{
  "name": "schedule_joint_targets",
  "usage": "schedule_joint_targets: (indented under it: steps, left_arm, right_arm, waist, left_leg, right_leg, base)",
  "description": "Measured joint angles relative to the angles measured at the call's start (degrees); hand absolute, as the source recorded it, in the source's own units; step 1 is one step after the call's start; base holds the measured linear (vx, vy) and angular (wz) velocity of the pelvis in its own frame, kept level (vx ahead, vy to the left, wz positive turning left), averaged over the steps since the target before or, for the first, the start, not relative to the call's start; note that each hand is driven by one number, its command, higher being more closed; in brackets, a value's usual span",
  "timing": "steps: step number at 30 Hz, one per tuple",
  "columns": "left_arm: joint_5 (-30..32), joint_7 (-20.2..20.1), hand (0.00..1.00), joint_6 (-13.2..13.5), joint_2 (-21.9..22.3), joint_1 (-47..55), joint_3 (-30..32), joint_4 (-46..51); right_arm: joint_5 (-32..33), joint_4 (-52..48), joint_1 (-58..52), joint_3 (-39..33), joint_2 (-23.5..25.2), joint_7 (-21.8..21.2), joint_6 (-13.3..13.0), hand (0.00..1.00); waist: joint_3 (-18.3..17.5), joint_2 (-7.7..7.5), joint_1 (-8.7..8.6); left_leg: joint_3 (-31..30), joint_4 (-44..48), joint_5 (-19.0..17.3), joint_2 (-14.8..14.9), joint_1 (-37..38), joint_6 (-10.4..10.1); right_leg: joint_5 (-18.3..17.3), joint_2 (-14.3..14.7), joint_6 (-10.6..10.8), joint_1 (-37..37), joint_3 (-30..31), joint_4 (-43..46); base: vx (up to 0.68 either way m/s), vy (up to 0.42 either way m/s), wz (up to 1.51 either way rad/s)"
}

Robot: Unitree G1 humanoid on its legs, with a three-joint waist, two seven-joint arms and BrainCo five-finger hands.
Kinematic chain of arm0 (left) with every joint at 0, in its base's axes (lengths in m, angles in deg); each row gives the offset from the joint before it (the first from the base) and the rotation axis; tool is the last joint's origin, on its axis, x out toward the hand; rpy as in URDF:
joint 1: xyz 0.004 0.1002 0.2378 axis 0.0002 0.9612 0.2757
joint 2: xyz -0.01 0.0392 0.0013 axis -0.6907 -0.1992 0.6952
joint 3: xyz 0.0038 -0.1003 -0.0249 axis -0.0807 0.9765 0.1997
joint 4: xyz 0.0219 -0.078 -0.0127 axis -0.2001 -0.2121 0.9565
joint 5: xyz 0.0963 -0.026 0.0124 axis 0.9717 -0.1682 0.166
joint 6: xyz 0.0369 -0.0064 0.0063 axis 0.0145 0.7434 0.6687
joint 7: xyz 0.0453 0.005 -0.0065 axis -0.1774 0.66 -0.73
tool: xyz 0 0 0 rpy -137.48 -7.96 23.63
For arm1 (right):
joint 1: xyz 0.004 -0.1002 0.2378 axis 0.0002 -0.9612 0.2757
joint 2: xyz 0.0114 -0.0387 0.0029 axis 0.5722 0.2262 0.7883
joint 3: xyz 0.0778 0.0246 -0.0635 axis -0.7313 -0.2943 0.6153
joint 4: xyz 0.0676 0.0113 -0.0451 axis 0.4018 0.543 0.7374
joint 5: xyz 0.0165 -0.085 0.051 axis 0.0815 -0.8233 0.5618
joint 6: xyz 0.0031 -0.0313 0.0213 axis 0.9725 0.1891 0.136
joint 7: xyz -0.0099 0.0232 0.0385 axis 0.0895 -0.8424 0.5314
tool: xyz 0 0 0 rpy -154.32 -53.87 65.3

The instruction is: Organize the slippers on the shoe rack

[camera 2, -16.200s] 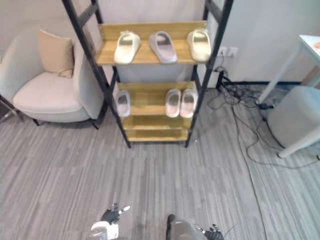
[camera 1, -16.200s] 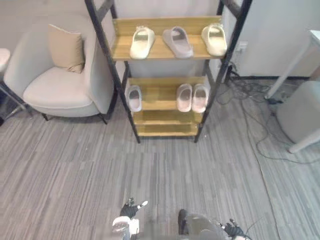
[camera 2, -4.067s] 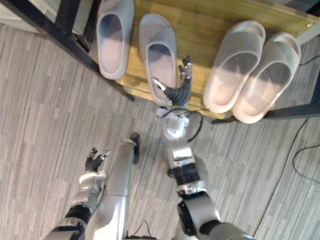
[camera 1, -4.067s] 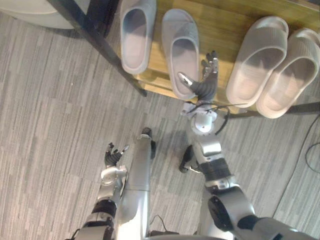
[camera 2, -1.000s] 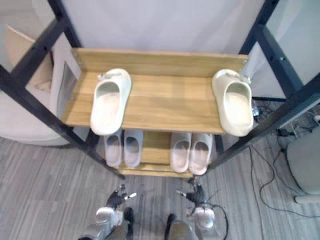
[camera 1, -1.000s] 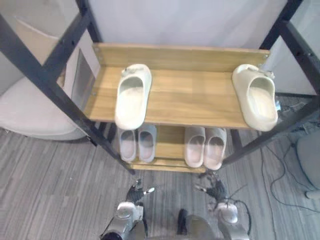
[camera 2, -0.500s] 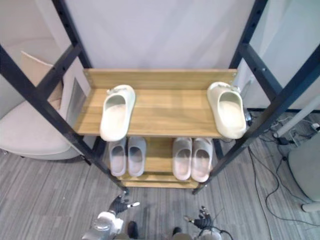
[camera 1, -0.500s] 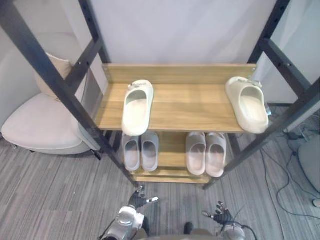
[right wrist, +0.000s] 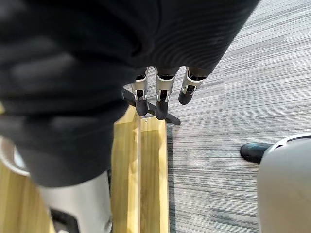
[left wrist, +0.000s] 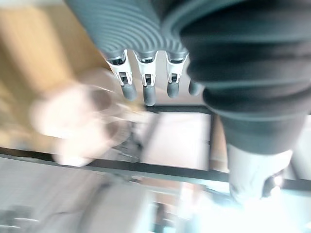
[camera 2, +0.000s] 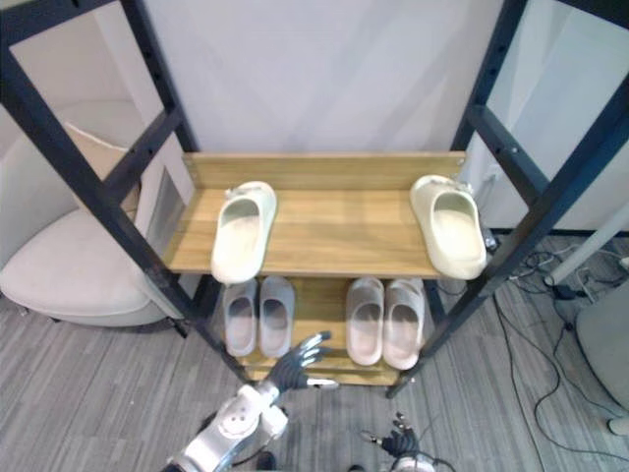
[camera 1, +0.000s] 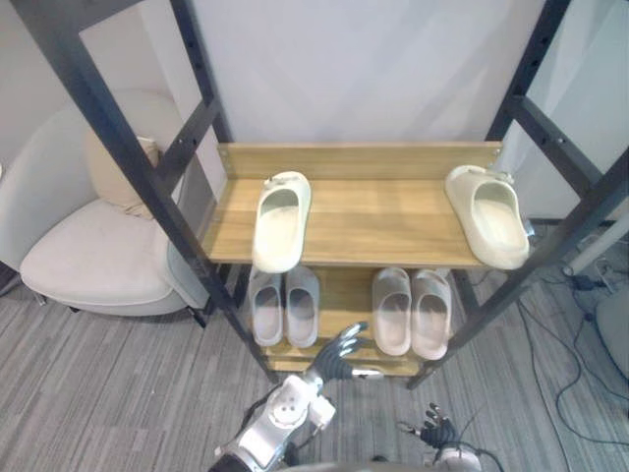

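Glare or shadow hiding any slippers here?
Left eye view: top shelf evenly lit, both cream slippers clear; the lower shelf pairs lie in its shade, yet readable. Left wrist view: bright glare past the left hand.

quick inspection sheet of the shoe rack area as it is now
surface: shoe rack, wooden shelves, black frame
job's things: left cream slipper and right cream slipper far apart on the upper shelf; grey pair and pink pair on the lower shelf
clutter: nothing seen
hands: left hand open, in front of the lower shelf, holding nothing; right hand open, low over the floor
cables: loose cables on the floor right of the rack
surroundings: armchair with cushion left of the rack; grey floor
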Motion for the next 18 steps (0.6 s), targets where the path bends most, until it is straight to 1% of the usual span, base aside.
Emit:
schedule_joint_targets:
  steps: [3,5,9,12,15,18]
  left_arm:
    - [-0.3,0.3,0.0,0.4,0.0,-3.5,-0.3,4.7]
    - [-0.3,1.4,0.0,1.0,-0.2,-7.0,-0.1,7.2]
    - [-0.3,3.7,0.0,1.5,0.0,-13.1,3.0,10.2]
    - [-0.3,5.5,0.0,2.2,0.0,-16.5,6.5,10.8]
    - [-0.1,7.4,0.0,2.3,0.0,-20.0,9.4,10.4]
    - [0.0,8.9,0.0,2.4,0.0,-24.9,12.3,6.8]
  right_arm:
    - [0.0,0.0,0.0,1.5,-0.7,-0.5,-0.3,0.0]
    - [0.0,0.0,0.1,2.8,-1.0,-0.6,-0.4,0.0]
    - [0.0,0.0,0.1,3.0,-1.2,-1.1,-0.4,0.0]
    - [-0.1,0.0,0.1,3.1,-1.5,-1.6,-0.4,0.0]
    - [-0.1,0.0,0.1,3.1,-1.7,-2.2,-0.4,0.0]
    - [-0.1,0.0,0.0,3.1,-1.8,-2.4,-0.4,0.0]
  waist:
    - [-0.5,0.2,0.01]
    - [-0.7,0.2,0.01]
    - [-0.7,0.09,0.0]
    - [-0.7,0.04,-0.04]
    - [-0.8,-0.2,-0.11]
    - [-0.8,-0.52,-0.27]
  left_leg:
    - [-0.2,-0.5,0.1,0.0,0.0,0.0]
    - [-0.3,-0.6,0.1,-0.1,0.0,0.1]
    - [-0.3,-0.6,0.1,-0.1,0.0,0.1]
    - [-0.3,-0.6,0.1,0.0,0.0,0.1]
    - [-0.3,-0.6,0.1,0.0,-0.1,0.1]
    - [-0.4,-0.6,0.2,-0.1,-0.2,0.2]
  right_leg:
    - [0.0,0.0,0.0,0.0,-0.2,-0.2]
    - [0.0,0.0,0.0,0.1,-0.3,-0.2]
    - [0.0,0.0,0.0,0.1,-0.3,-0.1]
    - [-0.1,-0.1,0.1,0.1,-0.2,0.0]
    - [-0.1,-0.2,0.2,0.0,-0.2,0.1]
    - [-0.2,-0.3,0.3,-0.2,-0.2,0.5]
  base:
    - [0.03,-0.008,0.04]
    - [0.02,-0.002,0.01]
    - [0.0,0.0,0.0]
    - [0.0,0.0,0.0]
    - [0.0,0.0,0.0]
    - [0.0,0.0,0.0]
